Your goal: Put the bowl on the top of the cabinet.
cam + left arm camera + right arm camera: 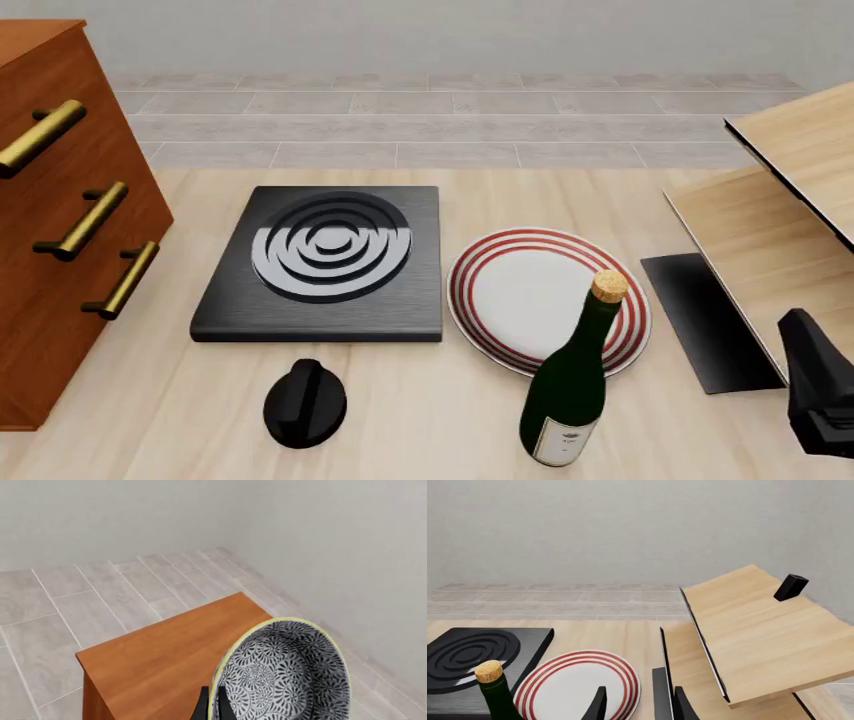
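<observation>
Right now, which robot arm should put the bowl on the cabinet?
The left arm. Its gripper is shut on the bowl rim, right above the cabinet top. The right gripper is empty, open, low near the red-ringed plate.

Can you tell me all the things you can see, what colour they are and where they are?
bowl: one, black-and-white with yellow rim, held over the cabinet top
cabinet: one, reddish-brown, brass handles, table's left
hob: one, black with grey rings, table's middle
plate: one, white with red rings, right of the hob
bottle: one, dark green, corked, in front of the plate
knob: one, black, in front of the hob
pale wood furniture: one, table's right
left gripper: black, gripping the bowl's rim
right gripper: black, open, near the plate
</observation>
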Controlling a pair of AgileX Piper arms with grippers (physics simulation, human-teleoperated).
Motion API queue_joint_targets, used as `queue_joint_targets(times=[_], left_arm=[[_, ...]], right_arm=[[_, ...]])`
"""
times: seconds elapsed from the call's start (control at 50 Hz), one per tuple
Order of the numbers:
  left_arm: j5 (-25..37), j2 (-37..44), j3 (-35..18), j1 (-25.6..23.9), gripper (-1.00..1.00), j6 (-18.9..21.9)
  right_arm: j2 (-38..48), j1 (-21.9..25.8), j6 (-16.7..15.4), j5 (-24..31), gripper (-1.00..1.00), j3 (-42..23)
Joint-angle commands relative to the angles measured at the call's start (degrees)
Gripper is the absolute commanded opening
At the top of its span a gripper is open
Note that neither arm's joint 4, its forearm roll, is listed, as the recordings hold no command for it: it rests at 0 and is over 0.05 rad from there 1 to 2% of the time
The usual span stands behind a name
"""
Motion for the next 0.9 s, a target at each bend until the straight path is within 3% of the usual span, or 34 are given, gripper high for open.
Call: queue_joint_targets(times=[0.02,0.4,0.54,0.56,0.9], left_arm=[[-1.12,1.46,0.00,0.70,-1.00,0.73],[-1.99,4.89,0.52,2.28,-1.00,2.89],[-3.87,2.88,1.67,4.29,-1.00,5.83],[-3.70,3.43,1.39,5.26,1.00,5.96],[-2.16,-3.79,1.95,3.62,1.00,3.73]], right_arm=[[0.00,0.01,0.00,-0.03,1.00,0.04],[0.00,0.00,0.00,-0.04,1.00,0.04],[0.00,0.00,-0.01,-0.04,1.00,0.04],[0.00,0.01,0.01,-0.05,1.00,0.05],[0.00,-0.01,0.00,-0.04,1.00,0.04]])
